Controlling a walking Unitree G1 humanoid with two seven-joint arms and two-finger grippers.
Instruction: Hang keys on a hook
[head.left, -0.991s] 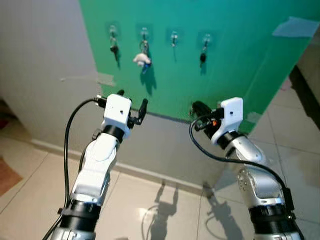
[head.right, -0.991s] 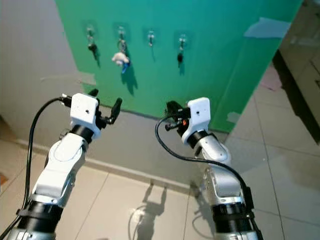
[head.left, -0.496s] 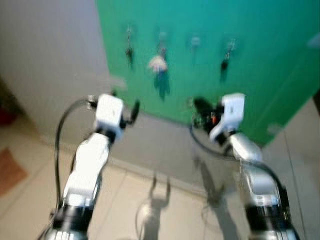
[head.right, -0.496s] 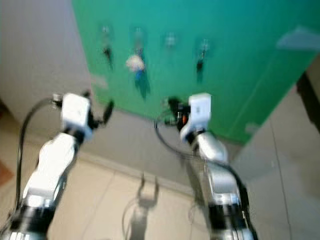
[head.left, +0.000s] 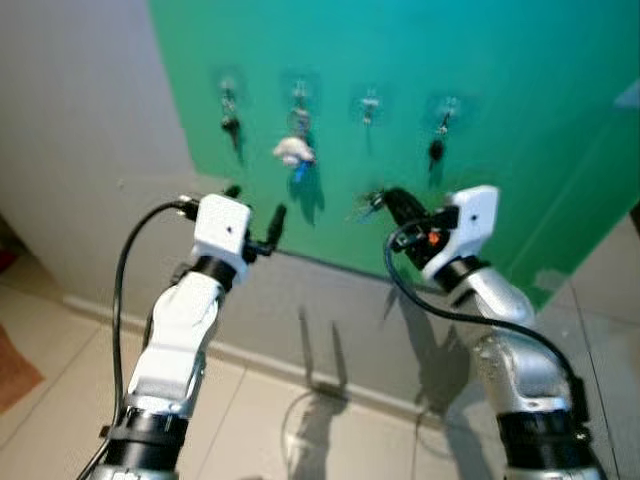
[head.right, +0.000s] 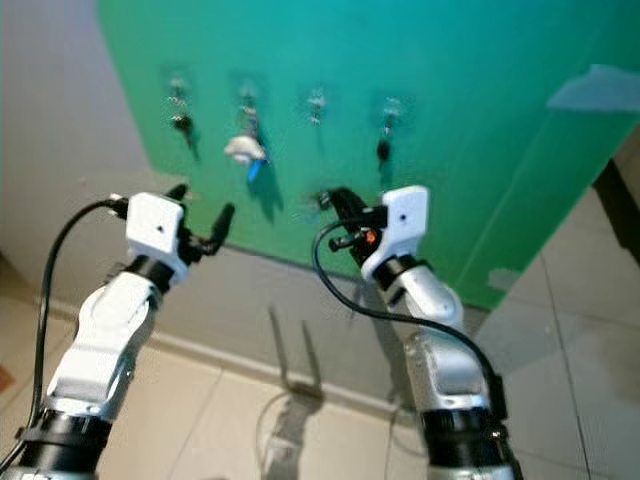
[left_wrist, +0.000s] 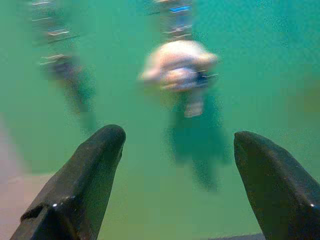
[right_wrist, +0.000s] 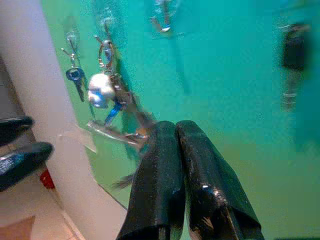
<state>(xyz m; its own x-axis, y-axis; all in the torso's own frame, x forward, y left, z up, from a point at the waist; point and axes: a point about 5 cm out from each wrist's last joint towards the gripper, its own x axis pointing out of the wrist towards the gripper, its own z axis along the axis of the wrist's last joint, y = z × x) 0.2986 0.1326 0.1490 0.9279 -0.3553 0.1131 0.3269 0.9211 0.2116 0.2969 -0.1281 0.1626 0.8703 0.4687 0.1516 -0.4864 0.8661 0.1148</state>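
Note:
A green board (head.left: 520, 90) on the wall carries a row of hooks. The first holds a black key (head.left: 230, 122). From the second hang a white fluffy keychain (head.left: 291, 151) and a blue key. The third hook (head.left: 369, 101) is bare, and the fourth holds a dark key (head.left: 436, 150). My right gripper (head.left: 388, 197) is shut on a bunch of keys (head.left: 366, 204) just below the bare hook. In the right wrist view the keys (right_wrist: 117, 134) stick out sideways from the closed fingertips (right_wrist: 172, 131). My left gripper (head.left: 256, 206) stands open and empty below the keychain (left_wrist: 177, 67).
A grey wall (head.left: 90, 120) runs left of the board and beneath it. The tiled floor (head.left: 60, 400) lies below, with the arms' shadows on it. A strip of tape (head.left: 626, 92) sits on the board's upper right edge.
The camera has shifted and the head view is less blurred. My right gripper has risen with the keys, closer to the bare third hook. The left gripper stays open.

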